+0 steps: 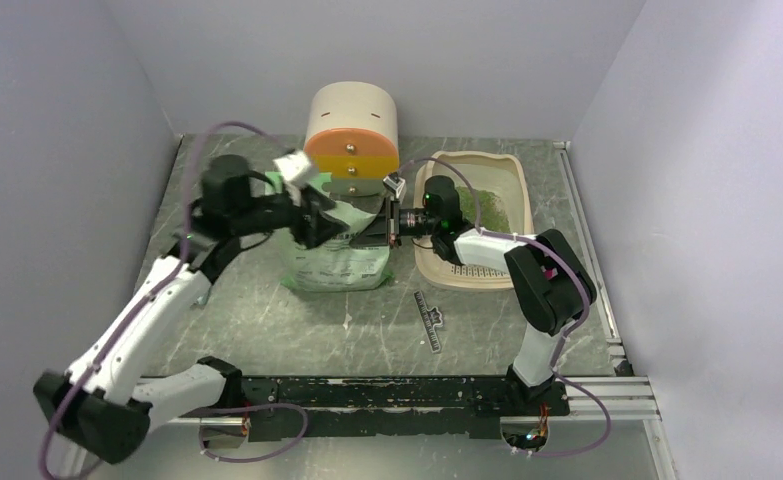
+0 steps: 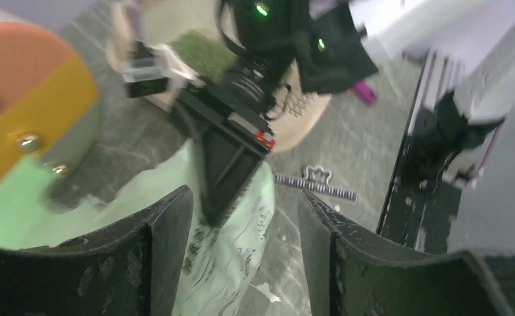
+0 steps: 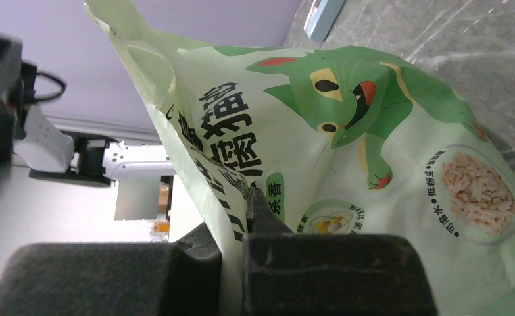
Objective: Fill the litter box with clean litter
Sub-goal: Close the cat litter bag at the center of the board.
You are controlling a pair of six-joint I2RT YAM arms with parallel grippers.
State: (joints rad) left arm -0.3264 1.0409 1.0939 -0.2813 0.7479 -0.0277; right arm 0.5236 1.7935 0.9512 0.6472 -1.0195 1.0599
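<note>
The beige litter box lies at the back right, with light-green clean litter spread in it. It also shows in the left wrist view, with litter inside. A green printed bag stands mid-table. My right gripper is shut on the bag's upper edge; the cat-printed bag face fills its view. My left gripper is at the bag's top left, with its jaws open above the bag, higher than the right gripper's fingers.
A round beige-and-orange drawer unit stands right behind the bag. A black comb-like strip lies on the table in front. A magenta piece shows by the litter box. Walls close in on the left, back and right.
</note>
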